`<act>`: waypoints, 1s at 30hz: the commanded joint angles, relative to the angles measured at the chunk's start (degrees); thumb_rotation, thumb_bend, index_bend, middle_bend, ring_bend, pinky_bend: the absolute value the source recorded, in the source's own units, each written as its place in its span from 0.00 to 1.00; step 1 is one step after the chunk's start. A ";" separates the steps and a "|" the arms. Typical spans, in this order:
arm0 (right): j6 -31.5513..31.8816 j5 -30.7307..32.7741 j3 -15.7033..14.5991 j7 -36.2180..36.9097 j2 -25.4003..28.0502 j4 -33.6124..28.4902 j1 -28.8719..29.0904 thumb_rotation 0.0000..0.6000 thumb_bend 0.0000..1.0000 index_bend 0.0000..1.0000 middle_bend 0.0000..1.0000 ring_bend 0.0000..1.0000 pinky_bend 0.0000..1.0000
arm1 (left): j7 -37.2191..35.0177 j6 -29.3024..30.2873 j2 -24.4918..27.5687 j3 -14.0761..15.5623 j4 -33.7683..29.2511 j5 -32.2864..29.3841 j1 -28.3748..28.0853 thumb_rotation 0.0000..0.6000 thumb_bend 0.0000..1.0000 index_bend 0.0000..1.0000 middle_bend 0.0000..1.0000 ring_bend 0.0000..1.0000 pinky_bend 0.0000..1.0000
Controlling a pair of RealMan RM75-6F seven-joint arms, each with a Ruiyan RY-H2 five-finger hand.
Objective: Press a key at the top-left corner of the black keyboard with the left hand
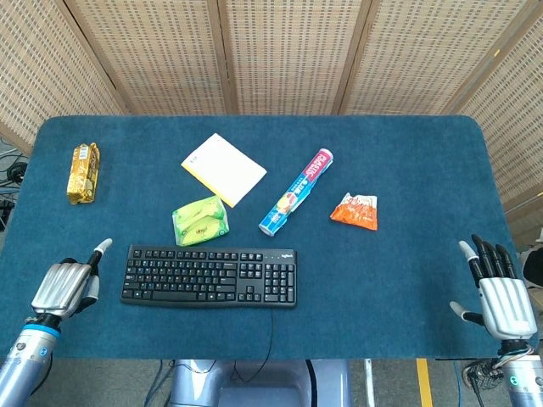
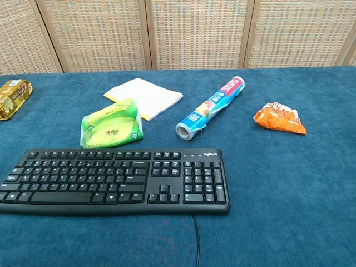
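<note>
The black keyboard [image 1: 209, 275] lies near the table's front edge, its cable running off the front; in the chest view the keyboard [image 2: 114, 181] fills the lower left. My left hand [image 1: 66, 287] hovers just left of the keyboard's left end. Most of its fingers are curled in and one extended finger [image 1: 101, 247] points toward the keyboard's top-left corner [image 1: 136, 251], a short gap away. It holds nothing. My right hand [image 1: 501, 294] stays at the table's front right edge, fingers spread and empty. Neither hand shows in the chest view.
Behind the keyboard sit a green packet [image 1: 200, 220], a yellow-edged notepad [image 1: 223, 169], a cling film roll [image 1: 296, 192] and an orange snack bag [image 1: 355, 211]. A gold snack pack [image 1: 83, 172] lies far left. Blue cloth covers the table [image 1: 407, 161].
</note>
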 commanded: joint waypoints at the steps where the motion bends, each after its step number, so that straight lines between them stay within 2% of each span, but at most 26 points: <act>1: -0.02 0.00 0.00 0.17 0.04 -0.06 0.00 1.00 0.05 0.00 0.00 0.00 0.00 | 2.69 -2.85 1.80 -0.33 -2.55 -3.46 -2.63 1.00 0.76 0.00 0.59 0.57 0.34; 6: 0.05 -0.16 -0.01 0.67 0.20 -0.19 0.01 1.00 0.05 0.00 0.00 0.00 0.00 | 7.52 -7.97 3.35 -0.51 -5.62 -12.37 -8.02 1.00 0.78 0.00 0.59 0.58 0.34; 9: -0.02 -0.16 -0.03 0.95 0.27 -0.24 0.02 1.00 0.05 0.00 0.00 0.00 0.00 | 9.87 -9.41 2.99 -0.47 -6.02 -16.41 -10.60 1.00 0.78 0.00 0.59 0.58 0.34; 10: -0.06 -0.15 -0.04 1.09 0.32 -0.26 0.03 1.00 0.05 0.00 0.00 0.00 0.00 | 11.50 -10.11 2.43 -0.29 -5.99 -19.42 -12.36 1.00 0.78 0.00 0.59 0.58 0.34; 21: -0.05 -0.04 0.12 2.01 0.65 -0.26 0.06 1.00 0.05 0.00 0.00 0.00 0.00 | 19.50 -11.60 -3.08 1.36 -2.96 -41.39 -25.04 1.00 0.78 0.00 0.59 0.58 0.34; 30: -0.08 -0.41 -0.08 2.09 0.64 -0.36 0.11 1.00 0.05 0.00 0.00 0.00 0.00 | 21.03 -11.19 -6.37 2.80 -1.51 -52.23 -32.74 1.00 0.79 0.00 0.59 0.58 0.35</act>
